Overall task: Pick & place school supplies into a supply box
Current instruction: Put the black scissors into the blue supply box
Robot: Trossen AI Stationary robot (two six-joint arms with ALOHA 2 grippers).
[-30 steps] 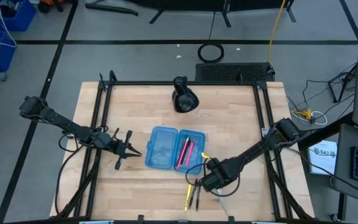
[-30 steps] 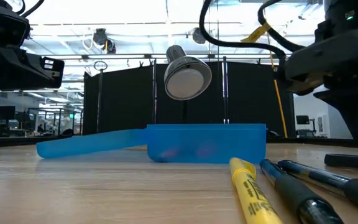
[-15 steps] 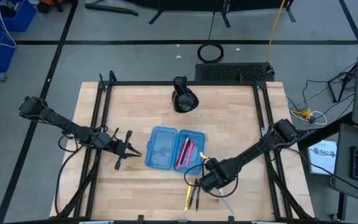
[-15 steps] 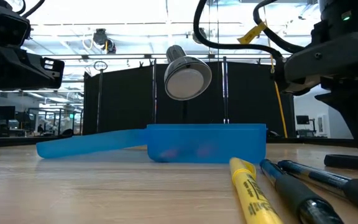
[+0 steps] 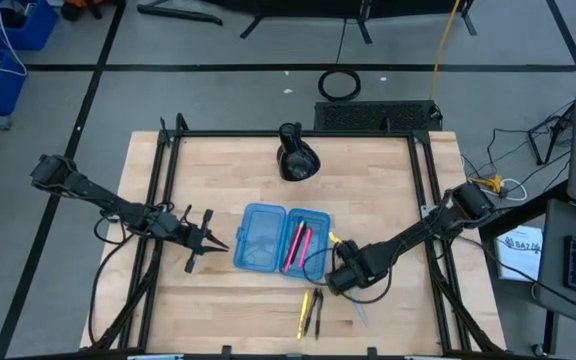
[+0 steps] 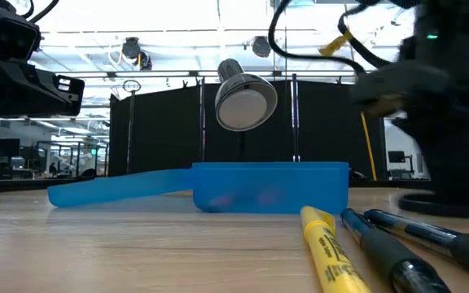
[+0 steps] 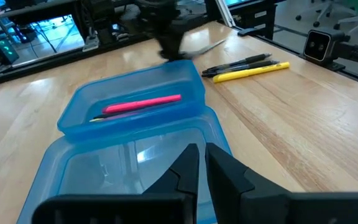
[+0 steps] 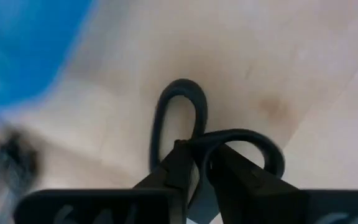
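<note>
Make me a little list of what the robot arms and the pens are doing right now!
right gripper: closing on the scissors, at the black handle loops, just beside the pencil case
left gripper: shut, empty, waiting at the lid side of the case
pencil case: blue, open, lying flat on the table
inside the case: pink-red pens
outside the case, on the table: yellow highlighter and black pens, side by side
also on the table: black lump at the far edge
</note>
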